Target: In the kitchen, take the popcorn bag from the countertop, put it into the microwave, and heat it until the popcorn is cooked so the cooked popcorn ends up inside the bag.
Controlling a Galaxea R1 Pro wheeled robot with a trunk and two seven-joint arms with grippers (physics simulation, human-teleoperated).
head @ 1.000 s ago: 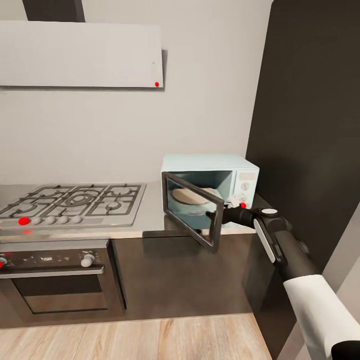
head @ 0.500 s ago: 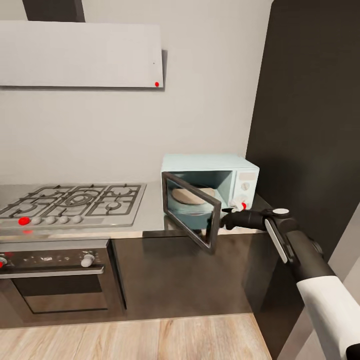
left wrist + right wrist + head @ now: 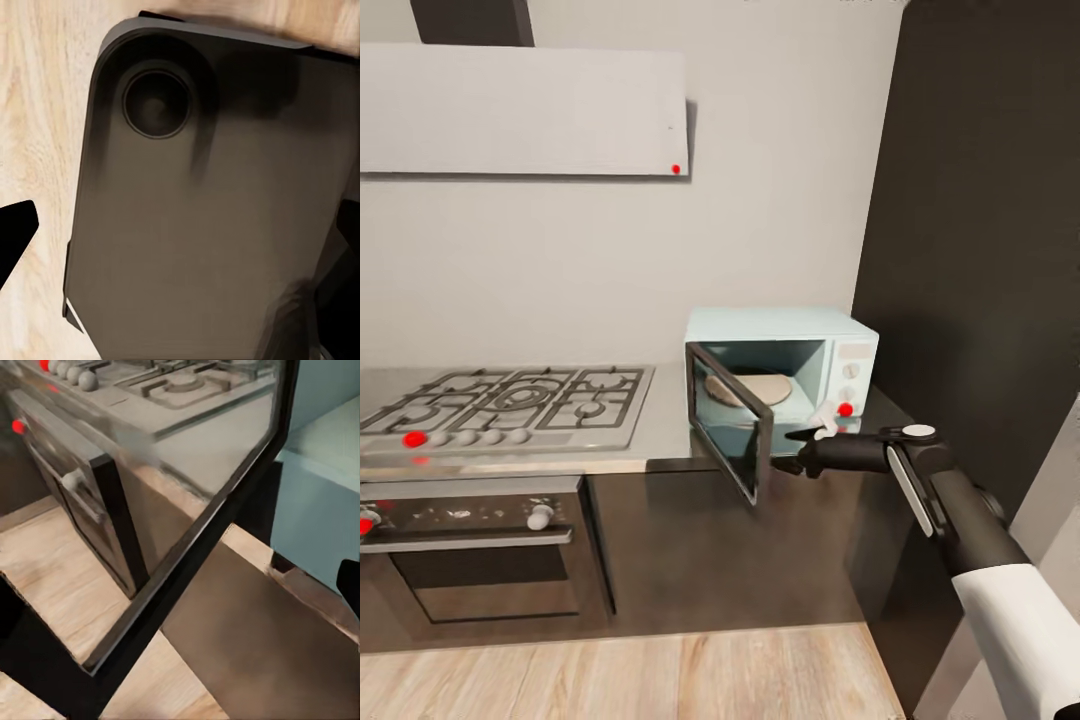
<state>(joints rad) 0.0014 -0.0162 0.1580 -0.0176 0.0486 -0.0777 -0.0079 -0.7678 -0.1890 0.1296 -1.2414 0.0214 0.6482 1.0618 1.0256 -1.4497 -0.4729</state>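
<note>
The pale-blue microwave [image 3: 780,326] stands at the right end of the steel countertop [image 3: 665,432], with its dark glass door [image 3: 730,436] swung out towards me. A tan round plate [image 3: 758,388] lies inside. My right gripper [image 3: 792,451] hovers open just right of the door's free edge, in front of the control panel. In the right wrist view the door frame [image 3: 196,547] runs slantwise between the spread fingers of my right gripper [image 3: 180,596], beside the microwave's body [image 3: 322,502]. My left gripper [image 3: 180,232] hangs open over my dark base. The popcorn bag and the popcorn are out of view.
A gas hob [image 3: 510,400] sits on the counter's left part, above a dark built-in oven [image 3: 480,550]. A tall dark cabinet [image 3: 980,250] rises right beside the microwave. A grey hood [image 3: 520,110] hangs on the wall. Light wood floor [image 3: 660,680] lies in front.
The microwave door has swung further out and open. My right gripper has stayed close to the door's edge. The whole view has shifted a little.
</note>
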